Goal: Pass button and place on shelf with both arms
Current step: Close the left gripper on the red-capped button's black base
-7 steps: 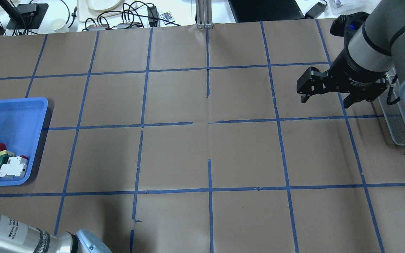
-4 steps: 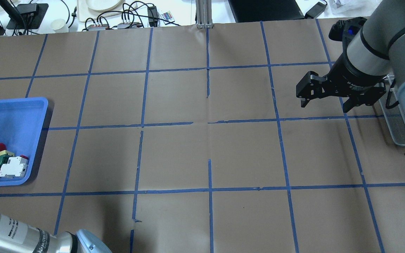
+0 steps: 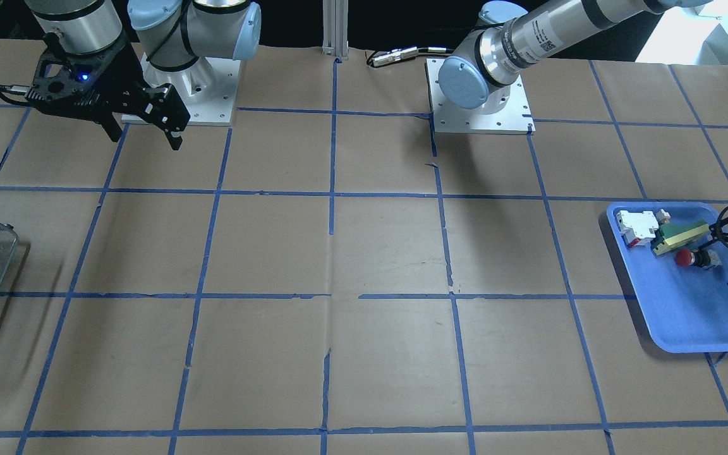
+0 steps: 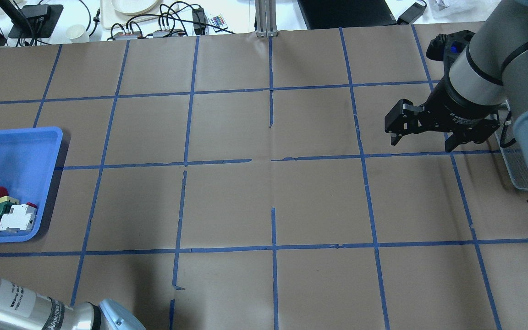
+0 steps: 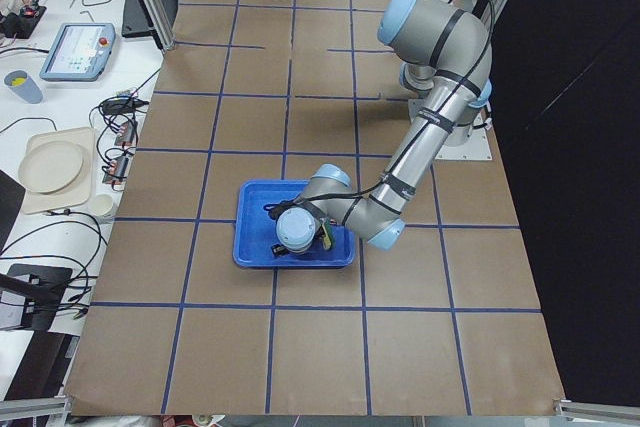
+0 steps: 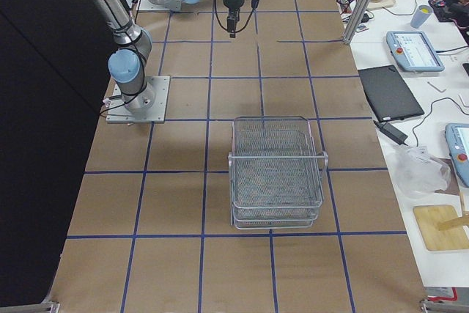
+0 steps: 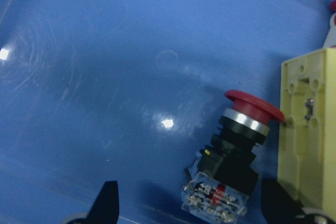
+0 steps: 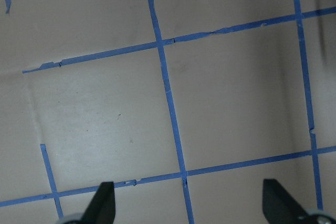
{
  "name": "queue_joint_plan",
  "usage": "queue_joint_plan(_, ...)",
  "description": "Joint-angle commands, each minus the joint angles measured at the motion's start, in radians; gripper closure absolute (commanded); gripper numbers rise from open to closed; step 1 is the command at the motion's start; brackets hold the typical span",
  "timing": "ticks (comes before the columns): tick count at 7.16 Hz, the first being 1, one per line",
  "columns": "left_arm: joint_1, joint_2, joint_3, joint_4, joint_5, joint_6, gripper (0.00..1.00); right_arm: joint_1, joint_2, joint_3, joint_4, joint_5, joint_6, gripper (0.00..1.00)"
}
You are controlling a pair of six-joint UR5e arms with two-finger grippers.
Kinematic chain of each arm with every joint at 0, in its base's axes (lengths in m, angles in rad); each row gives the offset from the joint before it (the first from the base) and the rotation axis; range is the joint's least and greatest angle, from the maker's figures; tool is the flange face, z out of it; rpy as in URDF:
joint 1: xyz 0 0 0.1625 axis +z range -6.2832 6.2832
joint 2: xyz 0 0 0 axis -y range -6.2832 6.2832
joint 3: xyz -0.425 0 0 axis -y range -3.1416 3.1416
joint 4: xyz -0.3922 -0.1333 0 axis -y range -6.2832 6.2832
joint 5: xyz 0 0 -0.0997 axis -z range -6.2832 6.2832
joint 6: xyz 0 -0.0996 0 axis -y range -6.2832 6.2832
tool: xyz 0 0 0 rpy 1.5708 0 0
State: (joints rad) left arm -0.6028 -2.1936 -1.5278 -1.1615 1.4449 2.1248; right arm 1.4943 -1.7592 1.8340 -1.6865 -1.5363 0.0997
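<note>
My left hand (image 7: 191, 204) hangs spread over the button (image 7: 239, 145), probably aligning to pinch it; my right hand (image 4: 422, 140) waits, spread.

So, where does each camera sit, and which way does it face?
Front-facing: across the table, facing the robot; both bases, right pincer, left pincer over tray.
Overhead: behind the robot, looking forward and down; right pincer, left forearm.
Exterior left: table end; left arm near, over tray.
Exterior right: opposite end; shelf near, right arm beyond.
Left wrist: down at the button in the tray; own fingertips.
Right wrist: down at taped paper; own fingertips.
Shared: front-facing and overhead both show tray and button.
</note>
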Motion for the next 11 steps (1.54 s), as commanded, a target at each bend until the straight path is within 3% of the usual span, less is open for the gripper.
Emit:
queue_joint_plan(1,0.0,-0.002,0.0,0.0,-0.001,0.037,0.14,-0.002,0.0,-0.001,0.004,0.001,0.002,0.0)
queue_joint_plan(5,0.0,-0.002,0.0,0.013,-0.006,0.107,0.41,-0.005,-0.002,-0.002,0.021,0.093,0.098,0.0)
queue_joint_plan(9,0.0,0.003,0.003,0.013,-0.011,0.104,0.76,-0.013,0.001,-0.002,0.045,0.314,0.347,0.0)
queue_joint_plan(11,0.0,0.023,0.018,-0.01,-0.021,0.106,0.81,-0.088,0.0,-0.002,0.162,0.455,0.413,0.0)
